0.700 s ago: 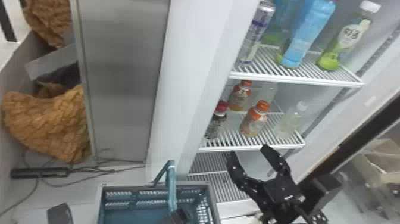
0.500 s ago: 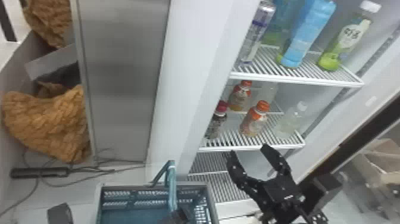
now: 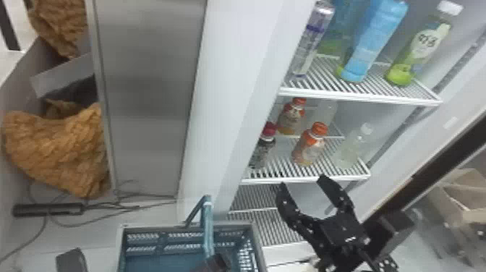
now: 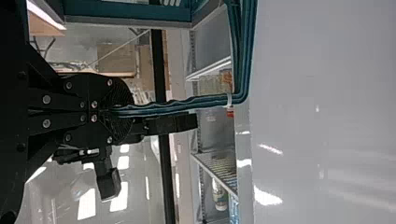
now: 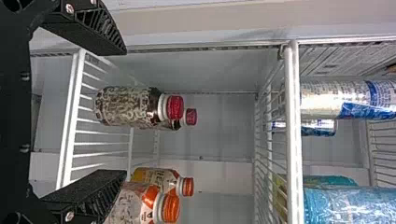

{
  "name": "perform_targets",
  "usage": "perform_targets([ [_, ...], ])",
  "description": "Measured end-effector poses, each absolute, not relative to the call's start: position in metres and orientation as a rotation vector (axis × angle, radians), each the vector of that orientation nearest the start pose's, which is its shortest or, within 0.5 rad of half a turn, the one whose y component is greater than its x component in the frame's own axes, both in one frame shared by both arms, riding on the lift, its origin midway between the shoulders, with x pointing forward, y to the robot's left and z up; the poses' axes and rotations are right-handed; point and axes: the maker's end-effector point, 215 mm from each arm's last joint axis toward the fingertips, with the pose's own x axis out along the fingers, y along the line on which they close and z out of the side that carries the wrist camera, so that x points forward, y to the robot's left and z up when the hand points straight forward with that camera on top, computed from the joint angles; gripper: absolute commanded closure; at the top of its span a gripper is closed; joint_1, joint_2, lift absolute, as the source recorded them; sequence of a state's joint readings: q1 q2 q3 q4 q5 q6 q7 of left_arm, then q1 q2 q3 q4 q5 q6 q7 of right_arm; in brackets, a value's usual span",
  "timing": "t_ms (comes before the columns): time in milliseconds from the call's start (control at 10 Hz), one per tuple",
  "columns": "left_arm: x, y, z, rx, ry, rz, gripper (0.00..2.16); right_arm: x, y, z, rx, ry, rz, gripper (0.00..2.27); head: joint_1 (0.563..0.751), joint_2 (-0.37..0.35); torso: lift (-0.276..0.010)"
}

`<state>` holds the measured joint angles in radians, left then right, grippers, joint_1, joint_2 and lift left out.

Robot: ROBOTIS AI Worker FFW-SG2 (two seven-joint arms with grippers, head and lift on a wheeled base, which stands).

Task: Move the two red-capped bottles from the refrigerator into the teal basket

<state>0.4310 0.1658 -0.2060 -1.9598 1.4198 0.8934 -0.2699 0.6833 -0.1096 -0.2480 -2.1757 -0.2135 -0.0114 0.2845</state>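
Beside the teal basket's raised handle, my left gripper shows at the bottom edge; in the left wrist view the left gripper is shut on the teal handle. My right gripper stands open in front of the refrigerator's middle shelf, its fingers empty. A red-capped bottle stands at that shelf's left side. Between the fingers' lines in the right wrist view, the right gripper faces the front red-capped bottle; the second red-capped bottle is mostly hidden behind it. The teal basket is below, left of the shelves.
Orange-capped bottles stand right of the red-capped ones, with a clear bottle farther right. The upper shelf holds a can and tall bottles. The refrigerator's white side wall rises behind the basket. Cables lie on the floor at left.
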Motion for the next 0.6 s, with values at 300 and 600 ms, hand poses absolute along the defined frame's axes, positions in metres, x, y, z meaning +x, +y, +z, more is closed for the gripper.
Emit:
perform_targets([
  [300, 0.276, -0.066, -0.350, -1.345, 0.817, -0.972, 1.15, 0.405, -0.291, -0.333, -0.007, 0.047, 0.157, 0.10, 0.695, -0.350, -0.224],
  [600, 0.276, -0.066, -0.349, -1.345, 0.815, -0.975, 1.15, 0.427, -0.287, -0.341, -0.001, 0.027, 0.166, 0.10, 0.695, -0.350, -0.224],
])
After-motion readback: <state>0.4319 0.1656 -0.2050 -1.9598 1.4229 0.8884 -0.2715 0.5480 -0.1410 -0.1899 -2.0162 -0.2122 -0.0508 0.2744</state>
